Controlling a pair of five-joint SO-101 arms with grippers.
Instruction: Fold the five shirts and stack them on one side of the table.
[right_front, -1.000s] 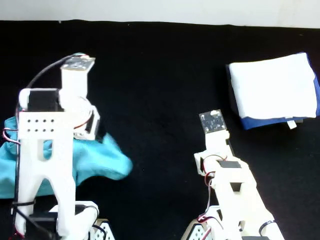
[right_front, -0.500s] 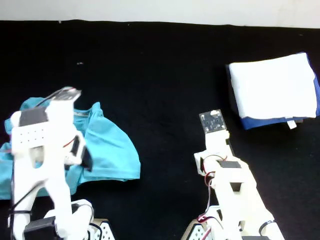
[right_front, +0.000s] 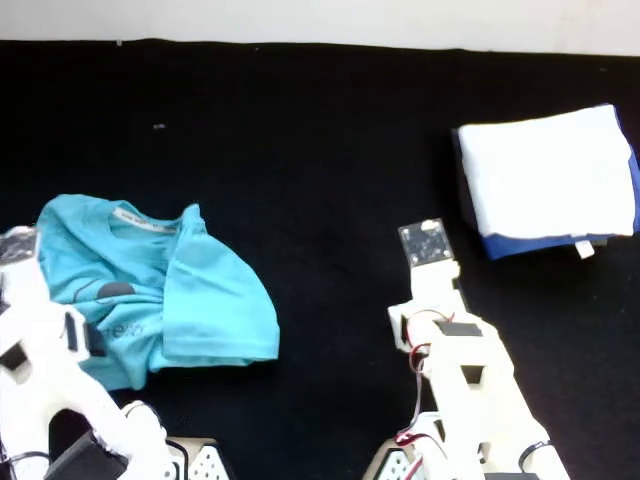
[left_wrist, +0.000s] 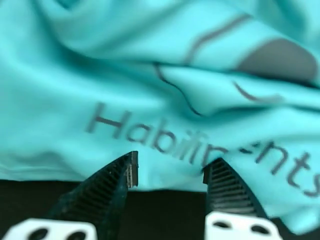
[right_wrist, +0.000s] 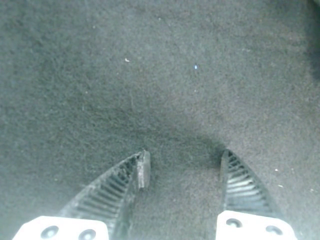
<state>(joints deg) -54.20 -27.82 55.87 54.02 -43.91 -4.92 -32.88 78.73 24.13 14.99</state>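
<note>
A turquoise shirt (right_front: 165, 290) lies rumpled at the table's left, with grey print across it (left_wrist: 165, 100). My left gripper (left_wrist: 170, 172) is open just off the shirt's near edge, nothing between its fingers; its arm (right_front: 40, 370) stands at the lower left. A stack of folded shirts (right_front: 548, 180), white on top of blue, rests at the far right. My right gripper (right_wrist: 184, 167) hangs open over bare black cloth; its arm (right_front: 450, 360) sits at the lower middle right.
Black cloth (right_front: 320, 150) covers the table. A pale wall strip (right_front: 320, 20) runs along the far edge. Bare cloth lies between the turquoise shirt and the folded stack.
The left arm has pulled back toward the near left edge and let go of the turquoise shirt, which now lies spread out wider. The right arm has kept still.
</note>
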